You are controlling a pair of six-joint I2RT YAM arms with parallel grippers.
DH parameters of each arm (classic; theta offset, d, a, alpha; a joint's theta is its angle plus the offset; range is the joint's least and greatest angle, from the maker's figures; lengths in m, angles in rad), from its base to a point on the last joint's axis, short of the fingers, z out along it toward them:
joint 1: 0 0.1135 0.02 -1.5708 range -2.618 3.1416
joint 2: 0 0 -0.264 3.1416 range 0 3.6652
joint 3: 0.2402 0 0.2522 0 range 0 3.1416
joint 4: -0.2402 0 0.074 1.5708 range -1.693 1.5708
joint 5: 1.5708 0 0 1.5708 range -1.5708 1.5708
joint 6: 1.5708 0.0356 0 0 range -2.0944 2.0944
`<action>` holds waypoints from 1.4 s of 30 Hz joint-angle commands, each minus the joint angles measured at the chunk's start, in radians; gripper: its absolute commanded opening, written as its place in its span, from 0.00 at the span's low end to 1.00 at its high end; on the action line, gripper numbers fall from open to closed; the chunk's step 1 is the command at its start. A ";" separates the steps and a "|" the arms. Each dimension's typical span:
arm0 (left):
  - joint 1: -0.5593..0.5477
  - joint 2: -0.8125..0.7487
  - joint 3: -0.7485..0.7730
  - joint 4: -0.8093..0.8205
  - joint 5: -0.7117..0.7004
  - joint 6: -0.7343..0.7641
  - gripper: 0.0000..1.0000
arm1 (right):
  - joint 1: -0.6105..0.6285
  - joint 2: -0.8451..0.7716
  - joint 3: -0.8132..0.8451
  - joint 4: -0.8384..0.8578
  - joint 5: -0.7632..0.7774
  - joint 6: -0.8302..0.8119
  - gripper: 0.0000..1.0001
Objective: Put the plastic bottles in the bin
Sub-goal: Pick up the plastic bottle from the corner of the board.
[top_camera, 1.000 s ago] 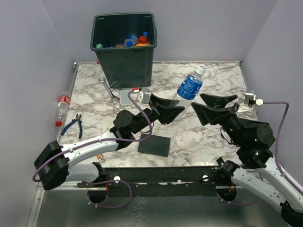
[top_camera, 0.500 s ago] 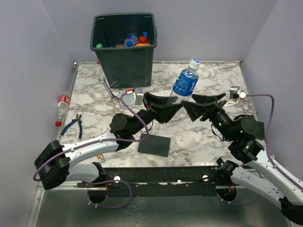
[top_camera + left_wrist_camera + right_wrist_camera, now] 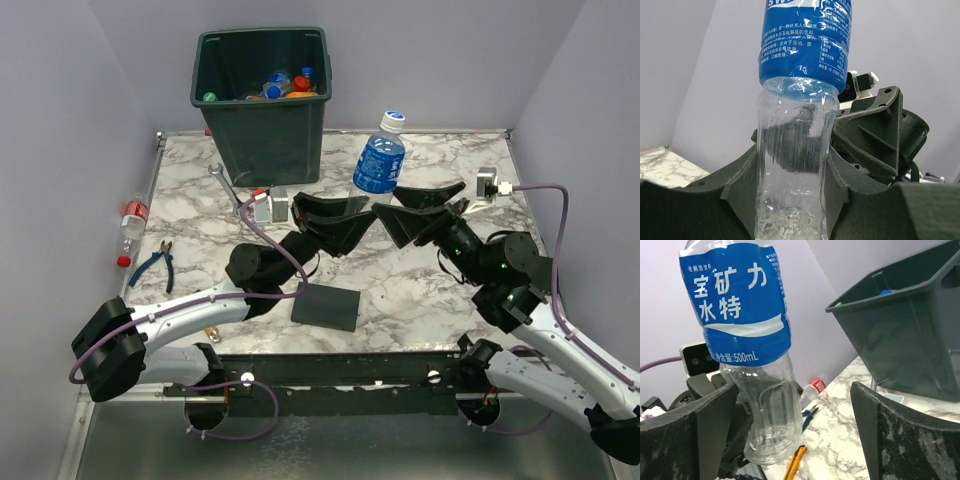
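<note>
Our left gripper (image 3: 792, 187) is closed narrow on the ribbed lower body of a clear plastic bottle with a blue wrap label and a pale cap (image 3: 379, 160). It holds the bottle upright and lifted off the white marbled tabletop (image 3: 420, 290). We judge that the low grip is there to leave the label end and the cap free above the fingers.

Our right gripper (image 3: 794, 386) has its jaws spread wide, one finger on either side of the same bottle and neither pressing it. In the right wrist view the bottle sits nearer one finger, with an open gap to the other. We read this as a hand-over between the arms. The left-hand hold makes sense, since the tall dark green square plastic bin (image 3: 265, 135) stands at the far edge on the left arm's side, near the raised bottle.

Several bottles with coloured caps (image 3: 285, 85) already lie inside the bin. One more clear bottle with a red label and red cap (image 3: 130, 228) lies at the table's left edge by the wall, well apart from both arms.

The blue-handled pliers (image 3: 155, 262), the metal wrench (image 3: 230, 188) and the flat black square plate (image 3: 327, 305) lie on the table. They are not for the bin.
</note>
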 commanded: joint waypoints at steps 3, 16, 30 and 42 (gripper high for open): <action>-0.043 -0.029 -0.052 -0.027 0.115 0.018 0.14 | -0.005 0.000 -0.031 0.124 -0.055 -0.024 1.00; -0.041 -0.063 -0.078 -0.039 0.058 0.003 0.11 | -0.004 0.030 0.026 0.168 -0.237 -0.064 1.00; -0.041 -0.057 -0.023 -0.042 0.124 -0.005 0.10 | -0.004 0.161 0.168 -0.092 -0.292 -0.051 0.77; -0.042 -0.018 0.005 -0.009 0.083 -0.039 0.10 | -0.005 0.075 0.004 0.090 -0.259 0.032 0.81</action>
